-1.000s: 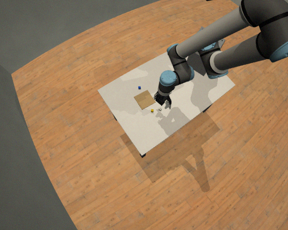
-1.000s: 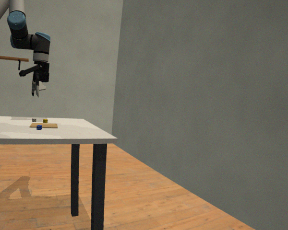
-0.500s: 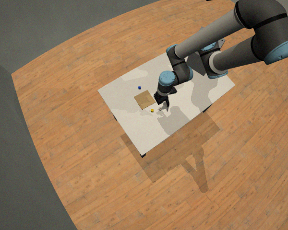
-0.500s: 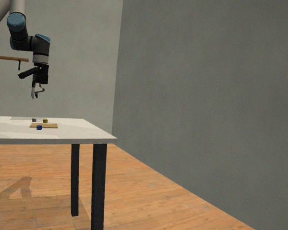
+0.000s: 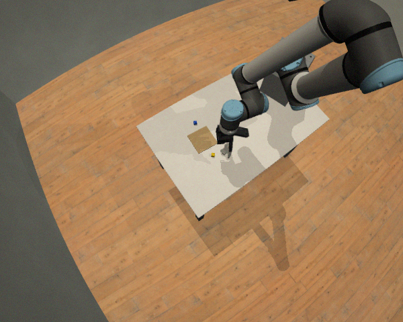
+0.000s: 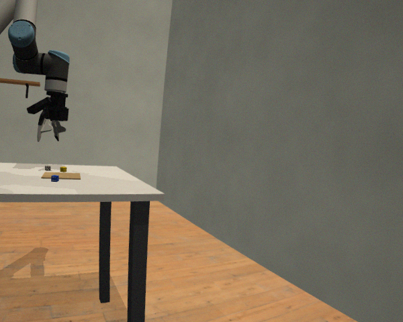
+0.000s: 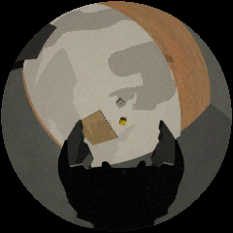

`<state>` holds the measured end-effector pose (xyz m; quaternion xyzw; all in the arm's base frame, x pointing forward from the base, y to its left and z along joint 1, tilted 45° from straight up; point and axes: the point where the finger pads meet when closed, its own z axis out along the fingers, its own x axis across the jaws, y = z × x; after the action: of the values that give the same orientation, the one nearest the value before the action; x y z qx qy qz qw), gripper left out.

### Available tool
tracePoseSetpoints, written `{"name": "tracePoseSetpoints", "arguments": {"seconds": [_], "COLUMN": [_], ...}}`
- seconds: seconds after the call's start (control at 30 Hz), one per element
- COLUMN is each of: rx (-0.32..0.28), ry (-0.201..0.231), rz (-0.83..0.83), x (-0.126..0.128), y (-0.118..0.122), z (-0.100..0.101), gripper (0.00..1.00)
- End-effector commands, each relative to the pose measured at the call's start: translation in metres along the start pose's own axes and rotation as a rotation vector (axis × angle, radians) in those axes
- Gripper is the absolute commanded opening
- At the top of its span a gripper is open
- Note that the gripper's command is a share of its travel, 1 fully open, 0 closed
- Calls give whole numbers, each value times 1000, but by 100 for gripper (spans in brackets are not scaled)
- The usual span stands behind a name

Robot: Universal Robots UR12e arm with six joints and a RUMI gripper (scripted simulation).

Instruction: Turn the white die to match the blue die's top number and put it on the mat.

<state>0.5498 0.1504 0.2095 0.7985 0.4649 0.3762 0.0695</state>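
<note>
Pincer wide and bare above the table, white die waiting below

My pincer (image 5: 230,152) (image 6: 48,139) (image 7: 120,127) hangs well above the table (image 5: 174,138) (image 6: 101,188) (image 7: 92,63), jaws spread with nothing between them, presumably so they can come down around a small cube. Under it the white die (image 5: 224,153) (image 6: 47,168) (image 7: 120,102) sits on the tabletop, off the mat (image 5: 201,139) (image 6: 70,176) (image 7: 99,127). The yellow die (image 5: 213,154) (image 6: 63,169) (image 7: 122,121) is near it, so I'd want a careful jaw angle that spares it a nudge. Beyond, across the mat, lies the blue die (image 5: 195,122) (image 6: 54,178), my reference (I can't read its top number from here), and best left alone.
</note>
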Motion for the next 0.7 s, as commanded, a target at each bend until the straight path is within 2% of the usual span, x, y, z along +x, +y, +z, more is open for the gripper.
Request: {"name": "tracePoseSetpoints", "arguments": {"seconds": [0.0, 0.23, 0.33, 0.67], "rx": [-10, -10, -10, -11], "ry": [-5, -3, -3, -2], "rz": [160, 364, 366, 663], "x": [0, 0, 0, 0], "y": [0, 1, 1, 3], "z": [5, 12, 12, 22], "gripper": [100, 100, 100, 100]}}
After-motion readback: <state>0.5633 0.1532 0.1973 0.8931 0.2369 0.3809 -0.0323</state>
